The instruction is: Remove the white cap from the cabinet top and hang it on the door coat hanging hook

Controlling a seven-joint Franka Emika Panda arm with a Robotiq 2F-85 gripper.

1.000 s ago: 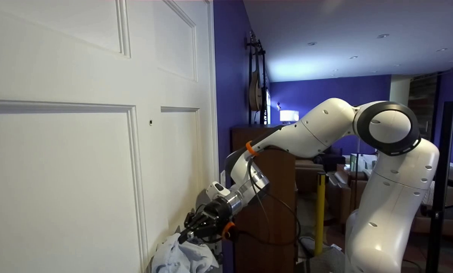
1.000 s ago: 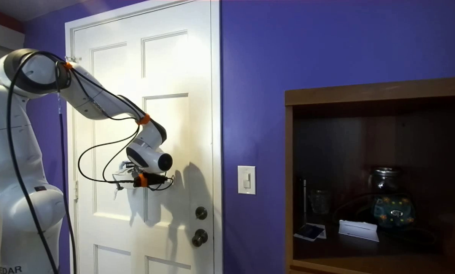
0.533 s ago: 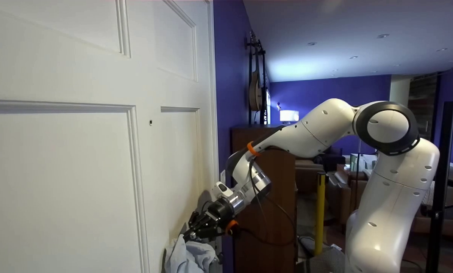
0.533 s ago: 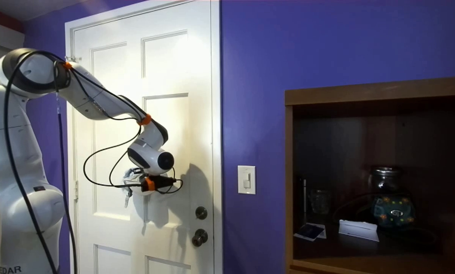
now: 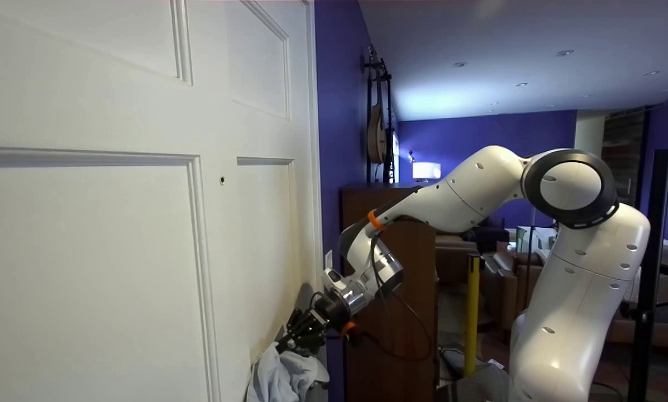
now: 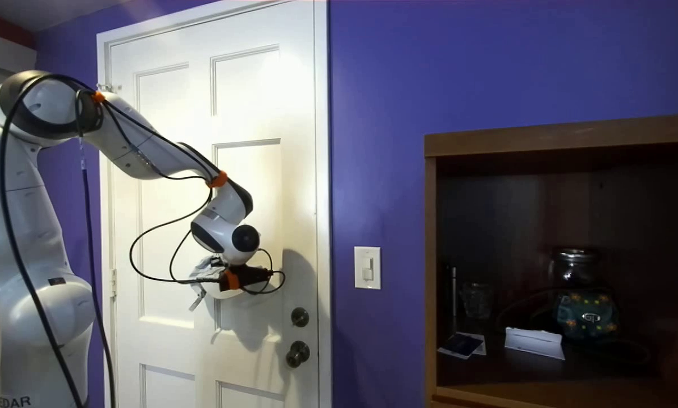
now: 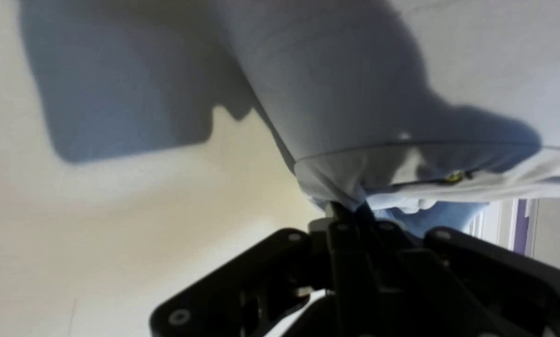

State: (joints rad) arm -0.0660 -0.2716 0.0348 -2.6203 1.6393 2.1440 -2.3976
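arm lettering (image 6: 15, 402): "edar", lower left
gripper (image 7: 351, 210): pinched tight on white cap (image 5: 281, 378)
light switch (image 6: 367, 268): near centre, between door (image 6: 265, 187) and cabinet (image 6: 563, 136)

A straight-sided white lampshade (image 5: 426, 170) glows; shadows darken the white painted panelled door (image 6: 254, 161); the wrist view is softly blurred

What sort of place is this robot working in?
Probably a home's living room: a guitar hangs on the wall, a lamp glows farther back, and there appear to be brown leather seats.
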